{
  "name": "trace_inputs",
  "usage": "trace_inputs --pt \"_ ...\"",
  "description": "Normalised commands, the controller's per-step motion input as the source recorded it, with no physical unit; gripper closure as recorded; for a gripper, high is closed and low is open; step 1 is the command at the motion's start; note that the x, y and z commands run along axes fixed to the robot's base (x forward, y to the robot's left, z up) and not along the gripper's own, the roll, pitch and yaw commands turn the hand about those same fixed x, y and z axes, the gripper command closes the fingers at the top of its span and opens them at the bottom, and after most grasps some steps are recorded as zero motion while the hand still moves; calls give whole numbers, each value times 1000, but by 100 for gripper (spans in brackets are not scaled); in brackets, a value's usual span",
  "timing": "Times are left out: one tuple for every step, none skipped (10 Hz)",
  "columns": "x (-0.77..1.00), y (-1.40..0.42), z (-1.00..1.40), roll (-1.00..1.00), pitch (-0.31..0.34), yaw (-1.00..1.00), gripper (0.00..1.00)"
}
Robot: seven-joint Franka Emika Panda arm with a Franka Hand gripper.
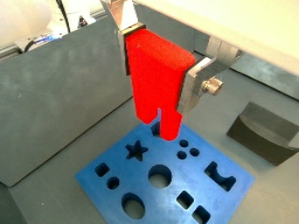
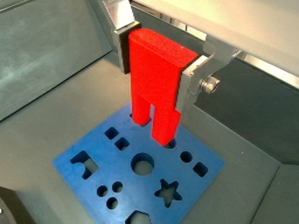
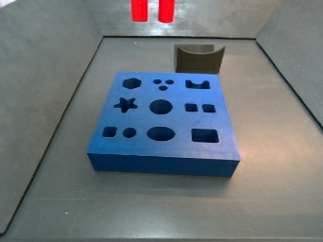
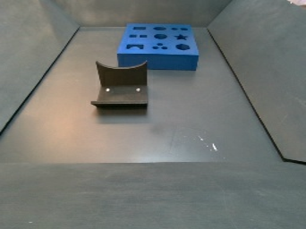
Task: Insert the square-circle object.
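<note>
Looking at both wrist views, we count one square-circle object [image 1: 156, 80], bright red, clamped between the two silver fingers [image 1: 201, 86] of the claw [image 2: 162, 54], which is closed on its solid upper body. Its two prongs point down and hang above the blue slab [image 1: 111, 171], apart from it.

We count one blue slab, lying flat on the grey bench [image 3: 164, 203]. In a side view we make out thirteen shaped holes in its top face [image 3: 161, 107]: among them a star, a large circle, an oval, squares and small dots. Only the two red prong tips [image 3: 151, 9] show in that view, at the 12 o'clock edge of the frame, well above the slab.

We count one dark grey block [image 4: 121, 85] with a concave top. In a side view it sits beyond the slab, at about 1 o'clock from it [image 3: 198, 57], apart from it. In a side view [image 4: 164, 45] the slab lies at 12 o'clock, and the claw is out of frame there.
</note>
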Motion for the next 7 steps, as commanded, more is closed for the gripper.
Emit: trace_inputs --pt "-60 0 0 0 0 0 100" --pt "-106 -297 -634 -50 0 0 100" --pt "-177 -500 -940 -60 0 0 100" --pt "-137 -566 -1000 0 0 0 100" --pt "-137 -554 -1000 0 0 0 100" --pt "-106 -511 -1000 20 -6 0 100" --pt "-120 -451 -1000 39 0 0 100"
